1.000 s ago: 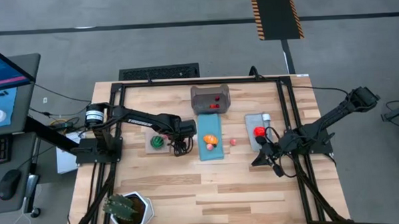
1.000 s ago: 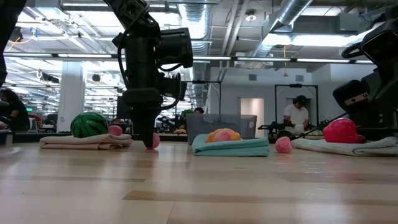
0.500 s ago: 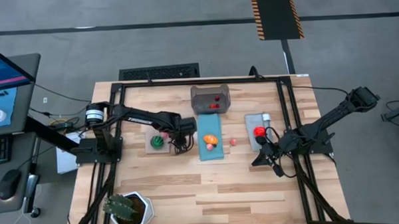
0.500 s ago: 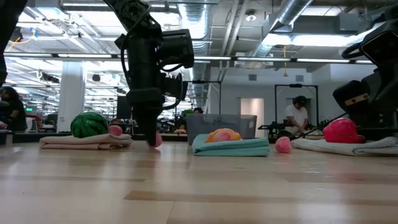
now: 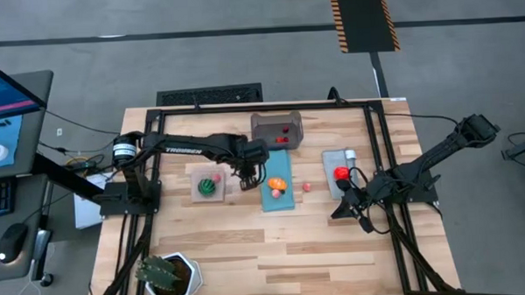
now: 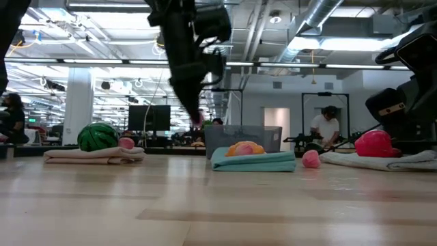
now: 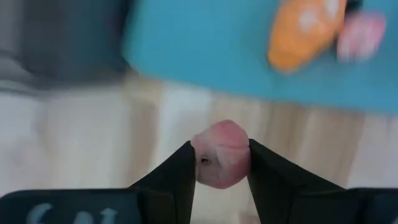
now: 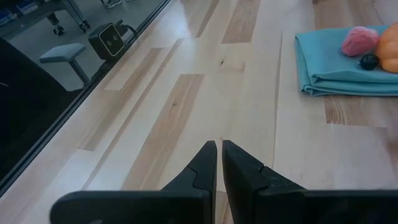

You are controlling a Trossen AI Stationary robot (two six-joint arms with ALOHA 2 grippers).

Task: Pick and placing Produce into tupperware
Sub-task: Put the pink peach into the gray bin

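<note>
The left gripper (image 7: 219,163) pinches a pink fruit (image 7: 221,153) above the table, near the blue mat (image 5: 278,194). The tupperware (image 5: 277,130) lies just beyond, toward the table's far edge. The right gripper (image 8: 219,163) waits closed near the right edge.

Pale pink round toy fruit (image 7: 221,154) between black fingers (image 7: 172,180). Orange toy vegetable (image 5: 276,182) on folded teal cloth mat (image 5: 278,198). Dark-striped green toy watermelon (image 6: 98,137). Light blond wooden bench (image 5: 275,248).
</note>
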